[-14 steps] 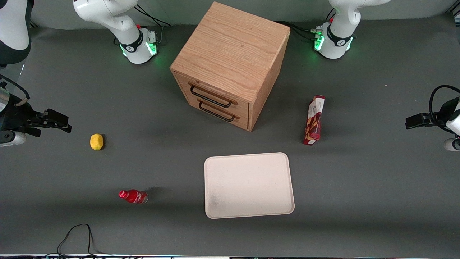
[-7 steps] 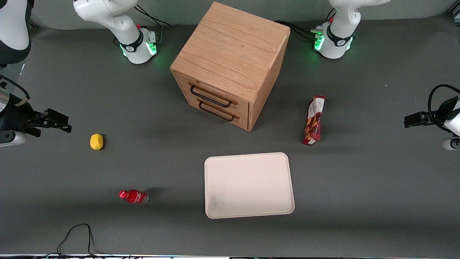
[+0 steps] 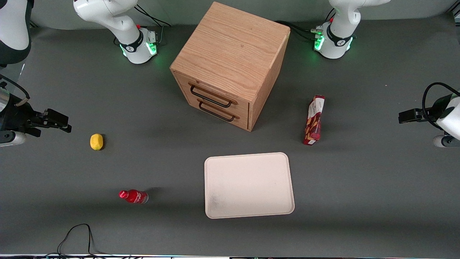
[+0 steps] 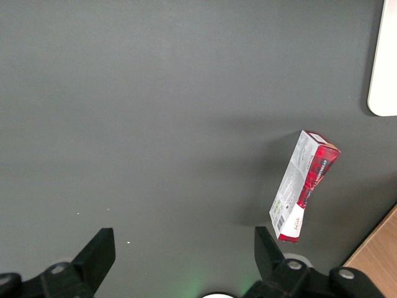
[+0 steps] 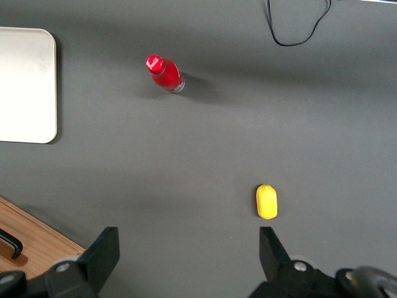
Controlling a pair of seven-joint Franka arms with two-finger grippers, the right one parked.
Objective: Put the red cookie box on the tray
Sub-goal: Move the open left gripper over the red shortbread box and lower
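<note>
The red cookie box [image 3: 313, 120] stands on its long narrow edge on the grey table, between the wooden cabinet and the working arm's end. It also shows in the left wrist view [image 4: 302, 186] with its white end panel. The cream-white tray [image 3: 248, 185] lies flat and bare, nearer the front camera than the box; one of its corners shows in the left wrist view [image 4: 384, 68]. My left gripper [image 3: 408, 116] hovers high toward the working arm's end of the table, well apart from the box. In the wrist view the gripper [image 4: 183, 253] is open wide and empty over bare table.
A wooden two-drawer cabinet [image 3: 230, 64] stands in the table's middle, farther from the camera than the tray. A yellow lemon [image 3: 96, 141] and a small red bottle [image 3: 133, 196] lie toward the parked arm's end. A black cable [image 3: 77, 233] loops at the near edge.
My left gripper has moved a little toward the cookie box and the table's middle. The box and tray have not moved.
</note>
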